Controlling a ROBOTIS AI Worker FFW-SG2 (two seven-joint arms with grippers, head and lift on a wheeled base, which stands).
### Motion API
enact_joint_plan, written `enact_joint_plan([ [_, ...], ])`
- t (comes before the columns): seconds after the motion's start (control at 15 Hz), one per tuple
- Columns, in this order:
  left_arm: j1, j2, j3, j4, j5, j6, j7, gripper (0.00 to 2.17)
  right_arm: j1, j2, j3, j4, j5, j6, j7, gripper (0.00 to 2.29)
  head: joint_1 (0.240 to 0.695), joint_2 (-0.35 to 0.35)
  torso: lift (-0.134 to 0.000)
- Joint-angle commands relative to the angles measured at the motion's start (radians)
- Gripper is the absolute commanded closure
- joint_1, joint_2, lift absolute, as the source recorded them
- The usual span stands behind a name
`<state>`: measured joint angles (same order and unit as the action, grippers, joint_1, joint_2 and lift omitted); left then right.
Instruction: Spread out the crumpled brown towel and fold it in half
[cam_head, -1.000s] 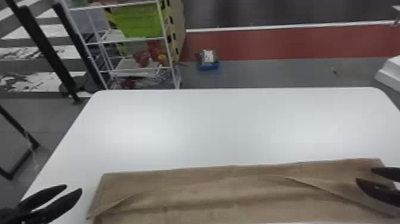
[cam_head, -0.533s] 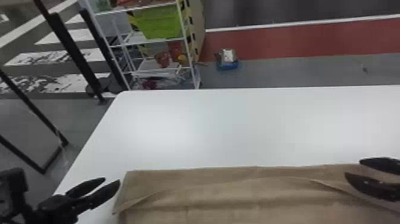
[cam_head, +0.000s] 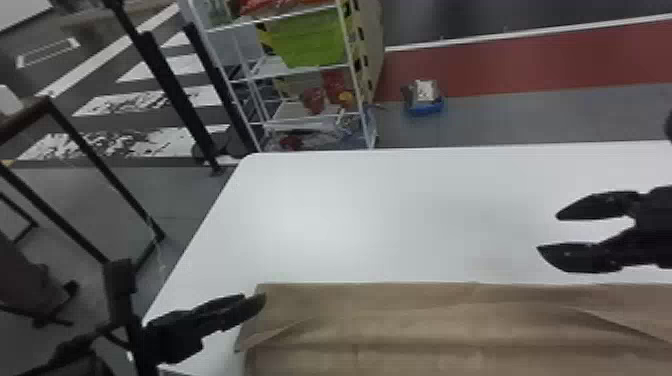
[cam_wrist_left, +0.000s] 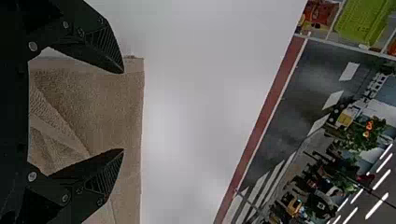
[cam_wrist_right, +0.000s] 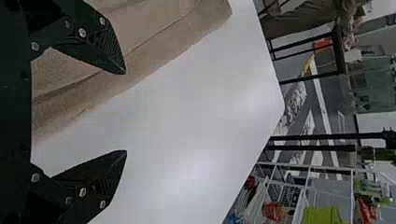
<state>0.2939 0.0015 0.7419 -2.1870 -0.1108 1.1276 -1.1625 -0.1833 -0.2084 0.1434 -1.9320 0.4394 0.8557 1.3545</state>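
Off the left side of the table stands a dark metal frame; beyond its far left corner rise black posts and a white rack. The left tool is at the table's near left part, overlapping the towel's corner in the head view; contact cannot be told. The right tool is over the table's right part, farther out than the towel. Both tools are released, fingers apart. The brown towel lies creased along the table's near side. Past the table's far edge, the rack holds a green basket, its contents unclear; a blue box on the floor carries a grey-and-white item.
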Motion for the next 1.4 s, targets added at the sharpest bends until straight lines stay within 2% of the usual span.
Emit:
enact_joint_plan([
  [0.0,0.007,-0.004,-0.012,-0.046,-0.013,0.071,-0.006,0.35,-0.039,-0.035,0.076,0.001,0.047,-0.007,0.012,0.33,0.695,0.350,-0.124],
  [0.13,0.013,-0.004,-0.016,-0.074,-0.024,0.111,-0.012,0.35,-0.025,-0.052,0.087,0.001,0.029,-0.019,0.012,0.33,0.695,0.350,-0.124],
  [0.2,0.013,-0.004,-0.018,-0.086,-0.029,0.133,-0.020,0.35,0.001,-0.071,0.104,-0.002,0.022,-0.065,0.012,0.33,0.695,0.350,-0.124],
  [0.33,0.013,-0.004,-0.038,-0.094,-0.039,0.151,-0.022,0.35,0.036,-0.080,0.124,0.008,0.039,-0.181,0.012,0.34,0.695,0.350,-0.124],
  [0.4,0.011,-0.004,-0.053,-0.096,-0.055,0.163,-0.020,0.35,0.036,-0.100,0.151,0.022,0.041,-0.188,0.012,0.35,0.695,0.350,-0.124],
  [0.73,0.011,-0.004,-0.107,-0.097,-0.109,0.176,-0.012,0.35,0.033,-0.140,0.208,0.044,0.091,-0.218,0.012,0.46,0.695,0.350,-0.124],
  [1.0,0.014,-0.004,-0.121,-0.102,-0.119,0.188,-0.012,0.35,0.021,-0.160,0.236,0.084,0.096,-0.224,0.012,0.59,0.695,0.350,-0.124],
  [1.2,0.014,-0.004,-0.131,-0.102,-0.133,0.185,-0.006,0.35,0.011,-0.161,0.255,0.122,0.096,-0.246,0.012,0.59,0.695,0.350,-0.124],
  [1.33,0.014,-0.004,-0.134,-0.102,-0.133,0.185,-0.003,0.35,0.007,-0.161,0.265,0.136,0.101,-0.246,0.012,0.70,0.695,0.350,-0.124],
])
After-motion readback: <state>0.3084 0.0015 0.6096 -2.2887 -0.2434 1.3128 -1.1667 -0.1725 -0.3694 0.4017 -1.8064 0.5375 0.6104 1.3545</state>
